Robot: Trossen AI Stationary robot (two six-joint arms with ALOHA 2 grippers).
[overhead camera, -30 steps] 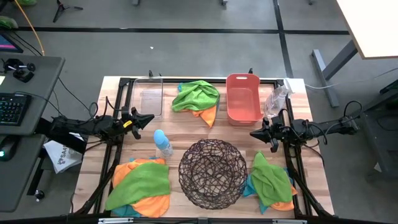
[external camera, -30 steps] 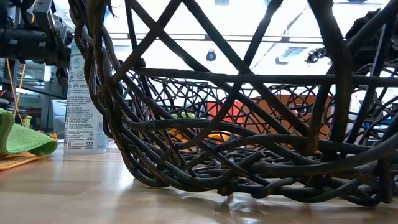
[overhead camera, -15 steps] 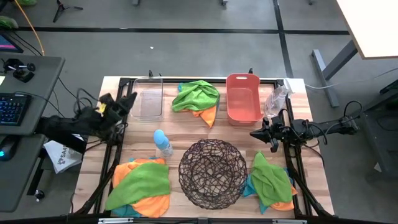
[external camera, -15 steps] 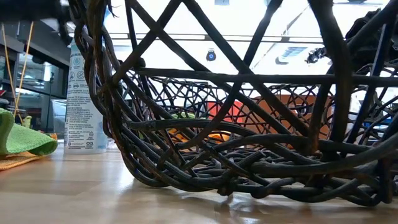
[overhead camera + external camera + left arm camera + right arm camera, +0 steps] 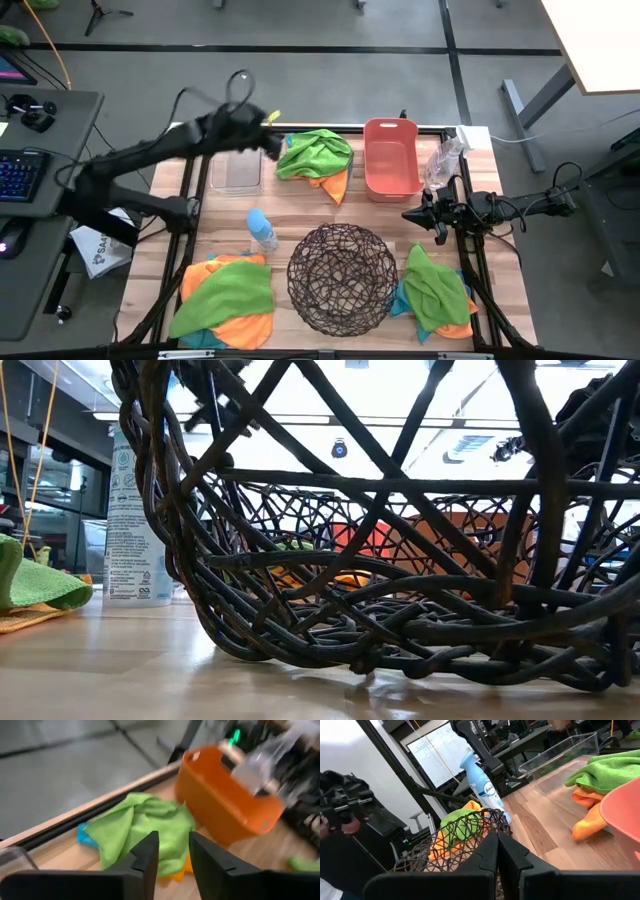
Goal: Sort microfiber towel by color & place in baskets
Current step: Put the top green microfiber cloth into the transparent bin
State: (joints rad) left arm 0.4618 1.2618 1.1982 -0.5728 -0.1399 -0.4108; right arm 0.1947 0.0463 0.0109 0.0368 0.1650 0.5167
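Three piles of microfiber towels lie flat on the table: green over orange and blue at the far middle (image 5: 318,160), at the near left (image 5: 225,300) and at the near right (image 5: 435,290). The clear bin (image 5: 238,160), the salmon basket (image 5: 392,158) and the round wire basket (image 5: 343,278) hold no towels. My left gripper (image 5: 272,140) hovers open over the clear bin's far right corner, just left of the far pile; its wrist view shows the green towel (image 5: 145,830) ahead of the gripper (image 5: 172,840). My right gripper (image 5: 410,213) waits shut, right of the wire basket.
A blue-capped spray bottle (image 5: 262,230) stands between the clear bin and the wire basket. A crumpled clear plastic piece (image 5: 445,160) lies right of the salmon basket. Bare wood shows between the far pile and the wire basket. A black frame rail runs along the far edge.
My left arm has swung from the table's left edge toward the far side, rising and passing over the clear bin toward the far-middle towel pile. The towels and baskets have stayed put.
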